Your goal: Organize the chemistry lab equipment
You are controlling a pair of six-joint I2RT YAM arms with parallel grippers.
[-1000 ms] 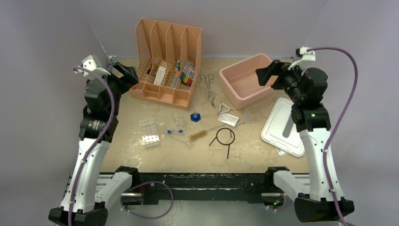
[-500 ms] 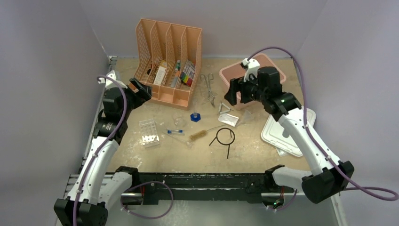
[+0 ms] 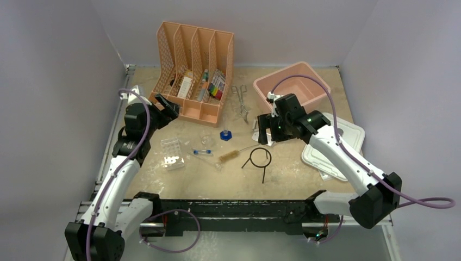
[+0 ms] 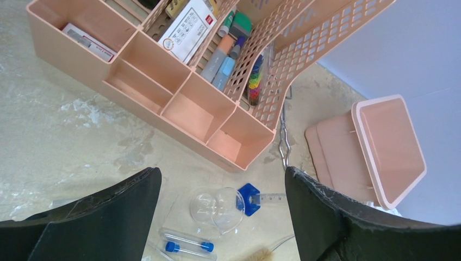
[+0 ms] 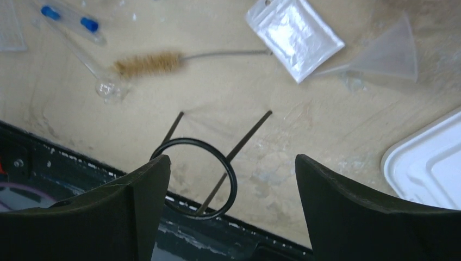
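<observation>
Both arms are coming in from where they hung a second ago, pulled back and high at the two sides. The right gripper (image 3: 265,129) is sweeping leftward off the pink tub (image 3: 288,87) and dropping over the middle of the table. It is now hanging just far of the black wire ring with legs (image 3: 261,157), its fingers spread wide with nothing between them. From its own wrist camera, the ring (image 5: 191,141) is standing on its wire legs on the table under the open jaws. The bristle brush (image 5: 147,63) is off to the left, with a small clear pouch (image 5: 296,35) and the clear funnel (image 5: 388,54) farther out. A corner of the white lid (image 5: 429,163) is showing at the right. The left gripper (image 3: 166,107) is easing in more gently toward the near left corner of the peach file organizer (image 3: 193,70), and its fingers are also standing apart and holding nothing. Its camera is looking down past the organizer at a clear glass dish (image 4: 217,206) and the blue-capped clear tubes (image 4: 187,246). The loose items are lying where they were: the white tube rack (image 3: 172,152) near left, the tubes and brush in the centre, and the metal tongs (image 3: 240,100) between organizer and tub.
</observation>
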